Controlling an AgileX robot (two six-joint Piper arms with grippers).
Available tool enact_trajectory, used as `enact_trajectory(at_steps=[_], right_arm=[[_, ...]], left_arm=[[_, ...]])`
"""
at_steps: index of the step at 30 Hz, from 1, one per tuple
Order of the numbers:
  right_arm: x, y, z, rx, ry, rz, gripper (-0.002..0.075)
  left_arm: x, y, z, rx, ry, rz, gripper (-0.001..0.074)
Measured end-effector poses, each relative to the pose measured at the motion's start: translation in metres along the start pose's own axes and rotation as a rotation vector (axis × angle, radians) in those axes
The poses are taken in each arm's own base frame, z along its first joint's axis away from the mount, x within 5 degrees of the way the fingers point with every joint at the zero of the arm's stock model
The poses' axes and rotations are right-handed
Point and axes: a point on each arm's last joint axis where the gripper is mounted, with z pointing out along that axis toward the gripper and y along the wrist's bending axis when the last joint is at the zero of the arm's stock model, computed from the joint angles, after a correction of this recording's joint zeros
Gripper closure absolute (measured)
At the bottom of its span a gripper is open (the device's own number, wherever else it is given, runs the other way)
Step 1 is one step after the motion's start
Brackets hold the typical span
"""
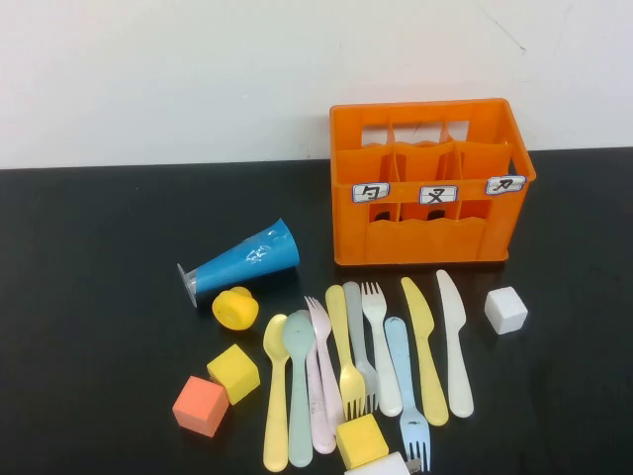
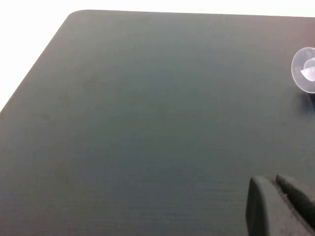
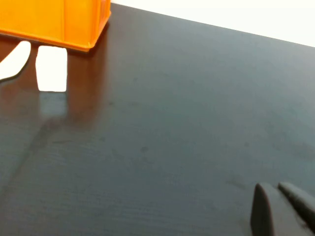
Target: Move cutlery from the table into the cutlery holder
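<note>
Several pastel cutlery pieces lie side by side on the black table [image 1: 89,297] in front of the orange cutlery holder [image 1: 430,183]: yellow spoon [image 1: 276,391], grey-green spoon [image 1: 299,381], pink fork [image 1: 321,381], yellow fork [image 1: 344,351], white fork [image 1: 381,346], light blue fork [image 1: 406,391], yellow knife [image 1: 423,346], white knife [image 1: 455,341]. Neither gripper shows in the high view. My left gripper [image 2: 269,181] hovers shut and empty over bare table. My right gripper [image 3: 273,187] is shut and empty, away from the holder [image 3: 54,22] and the white knife's tip [image 3: 15,60].
A blue cone [image 1: 242,259] lies on its side left of the holder, with a yellow round piece [image 1: 235,308] beside it. Yellow cubes [image 1: 233,373] [image 1: 361,440], an orange cube [image 1: 200,406] and a white cube [image 1: 505,310] sit around the cutlery.
</note>
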Motion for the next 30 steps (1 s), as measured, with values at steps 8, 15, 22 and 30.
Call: enact_trajectory(at_steps=[8, 15, 22, 30], right_arm=[[0.0, 0.0, 0.0, 0.0, 0.0, 0.0, 0.0729], [0.0, 0.0, 0.0, 0.0, 0.0, 0.0, 0.0729], [0.0, 0.0, 0.0, 0.0, 0.0, 0.0, 0.0729], [-0.0016, 0.0038, -0.0001, -0.042, -0.015, 0.107, 0.0729]], left_arm=[[0.0, 0.0, 0.0, 0.0, 0.0, -0.002, 0.0736], [0.0, 0.0, 0.0, 0.0, 0.0, -0.002, 0.0736], [0.0, 0.0, 0.0, 0.0, 0.0, -0.002, 0.0736], [0.0, 0.0, 0.0, 0.0, 0.0, -0.002, 0.0736]])
